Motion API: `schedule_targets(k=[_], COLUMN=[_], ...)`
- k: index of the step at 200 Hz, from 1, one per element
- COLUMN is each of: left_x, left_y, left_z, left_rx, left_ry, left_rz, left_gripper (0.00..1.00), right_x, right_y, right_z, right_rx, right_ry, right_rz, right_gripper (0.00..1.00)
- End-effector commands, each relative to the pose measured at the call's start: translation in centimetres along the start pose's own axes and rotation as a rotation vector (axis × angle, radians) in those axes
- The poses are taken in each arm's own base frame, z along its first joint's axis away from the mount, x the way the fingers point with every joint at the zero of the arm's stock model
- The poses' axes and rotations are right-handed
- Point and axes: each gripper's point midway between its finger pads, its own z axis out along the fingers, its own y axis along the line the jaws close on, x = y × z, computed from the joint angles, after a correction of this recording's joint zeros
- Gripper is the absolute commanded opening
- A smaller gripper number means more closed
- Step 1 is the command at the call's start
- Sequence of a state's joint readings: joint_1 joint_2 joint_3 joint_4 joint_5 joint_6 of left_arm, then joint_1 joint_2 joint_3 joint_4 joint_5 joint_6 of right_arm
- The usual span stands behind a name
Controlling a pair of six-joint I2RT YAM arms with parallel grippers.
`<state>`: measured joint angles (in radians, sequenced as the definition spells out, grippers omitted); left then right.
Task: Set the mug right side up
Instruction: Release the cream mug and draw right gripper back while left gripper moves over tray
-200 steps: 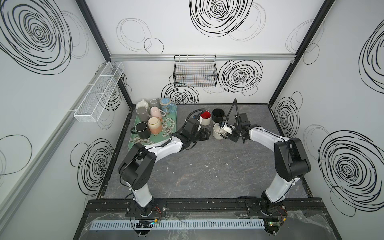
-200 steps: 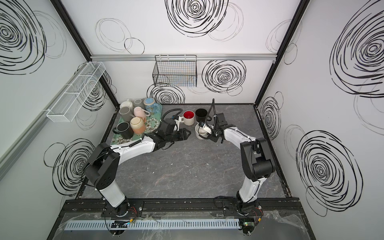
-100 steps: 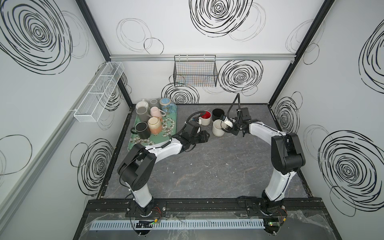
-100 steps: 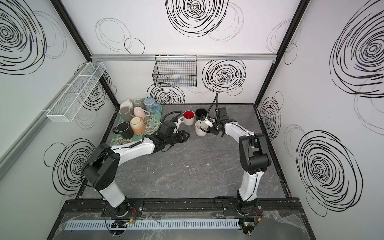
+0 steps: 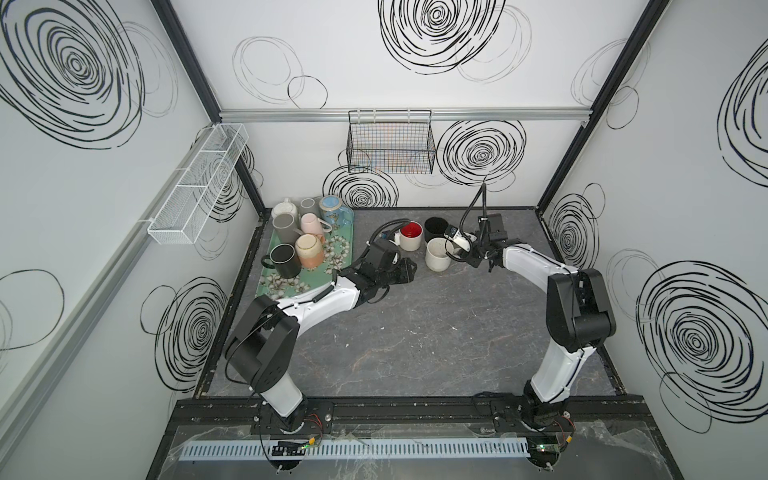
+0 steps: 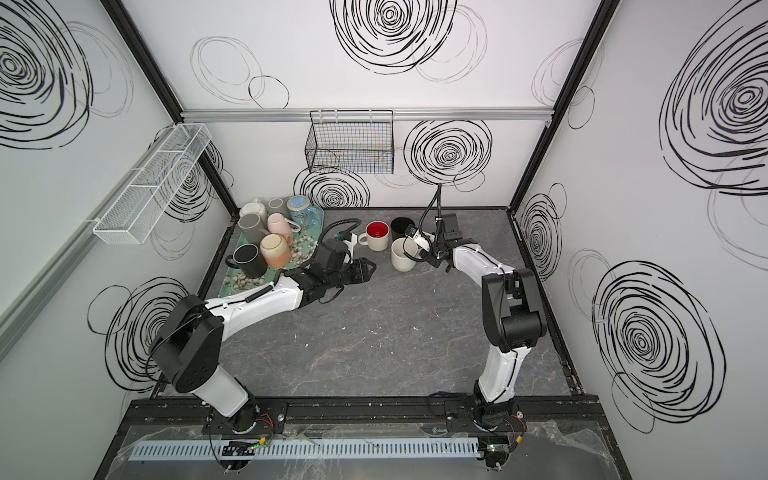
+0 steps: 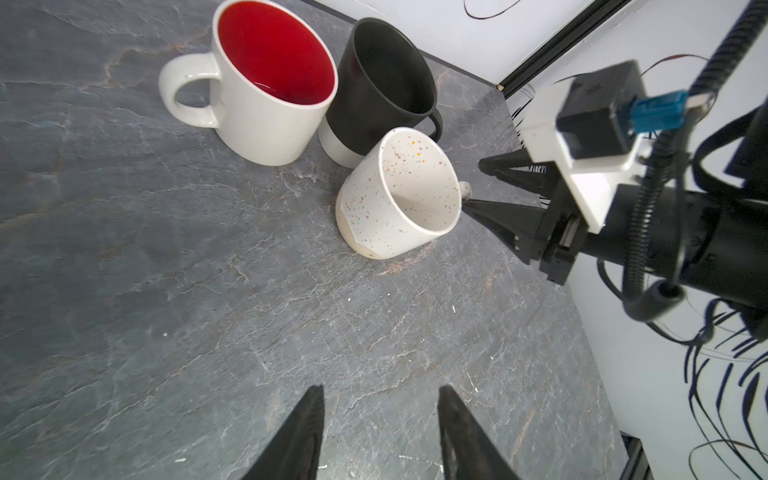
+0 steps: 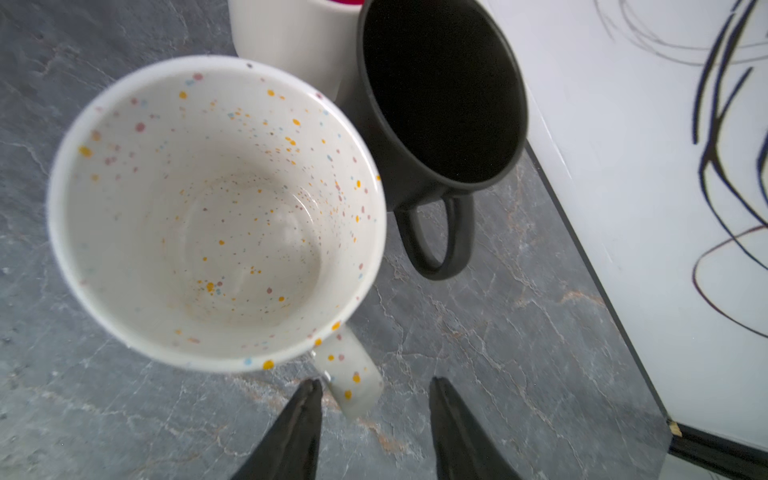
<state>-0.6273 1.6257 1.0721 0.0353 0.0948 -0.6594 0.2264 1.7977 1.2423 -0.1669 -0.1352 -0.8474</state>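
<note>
- Grey table (image 5: 415, 332): speckled mug (image 5: 437, 255) stands mouth up.
- My right gripper (image 8: 374, 381) straddles its handle (image 8: 353, 374), jaws apart.
- My left gripper (image 7: 380, 388) hangs spread, empty.

White panel walls (image 5: 353, 62) all round, scrawled with black spiral doodles. Down below, a grey marble-veined slab floor (image 5: 415, 340), evenly lit. On the back wall, a silver aluminium rail (image 5: 498, 114) carries a black wire basket (image 5: 390, 147). A long white mesh rack (image 5: 198, 185) hangs on the left-hand wall. Black frame posts (image 5: 582, 137) mark the back corners.
</note>
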Motion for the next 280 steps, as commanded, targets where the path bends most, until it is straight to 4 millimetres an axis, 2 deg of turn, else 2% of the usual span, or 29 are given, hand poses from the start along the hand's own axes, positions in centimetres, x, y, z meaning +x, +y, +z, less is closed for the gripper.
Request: schedule_targets(k=[1, 21, 44, 86, 103, 137, 156, 222, 252, 280], left_x=[-2.5, -3.8, -5.8, -10.1, -11.6, -13.2, -13.5, -15.8, -15.9, -16.0], left_y=[-0.3, 1.2, 4.3, 12.5, 15.6, 21.7, 24.6, 31.2, 33.6, 36.3], left_z=[-2.5, -4.3, -6.6, -12.5, -14.7, -17.7, -18.2, -18.5, -18.4, -17.8], left_rx=[-0.044, -0.117, -0.231, -0.531, -0.635, -0.769, -0.777, -0.813, -0.846, -0.862], left_ry=[-0.063, -0.084, -0.104, -0.15, -0.176, -0.195, -0.199, -0.208, -0.2, -0.175], left_rz=[0.071, 0.106, 0.122, 0.086, 0.088, 0.024, -0.037, -0.107, -0.125, -0.152], left_gripper=[0.49, 0.5, 0.51, 0.53, 0.57, 0.64, 0.65, 0.65, 0.66, 0.66], right_x=[-2.5, -3.7, -5.1, -7.6, -8.7, -11.4, -13.4, -21.0, -22.6, -23.3], right_y=[-1.6, -2.0, -2.6, -2.1, -1.3, 2.6, 5.6, 17.7, 22.1, 24.8], right_z=[-3.6, -5.6, -7.2, -8.8, -9.3, -9.3, -8.6, -9.0, -9.0, -9.0], right_rx=[0.069, 0.09, 0.099, 0.065, 0.041, -0.053, -0.108, -0.468, -0.614, -0.69], right_ry=[-0.103, -0.177, -0.247, -0.354, -0.4, -0.472, -0.469, -0.594, -0.576, -0.561], right_rz=[0.022, 0.049, 0.091, 0.149, 0.194, 0.202, 0.2, 0.217, 0.224, 0.239], right_gripper=[0.47, 0.48, 0.49, 0.5, 0.51, 0.52, 0.52, 0.52, 0.51, 0.51])
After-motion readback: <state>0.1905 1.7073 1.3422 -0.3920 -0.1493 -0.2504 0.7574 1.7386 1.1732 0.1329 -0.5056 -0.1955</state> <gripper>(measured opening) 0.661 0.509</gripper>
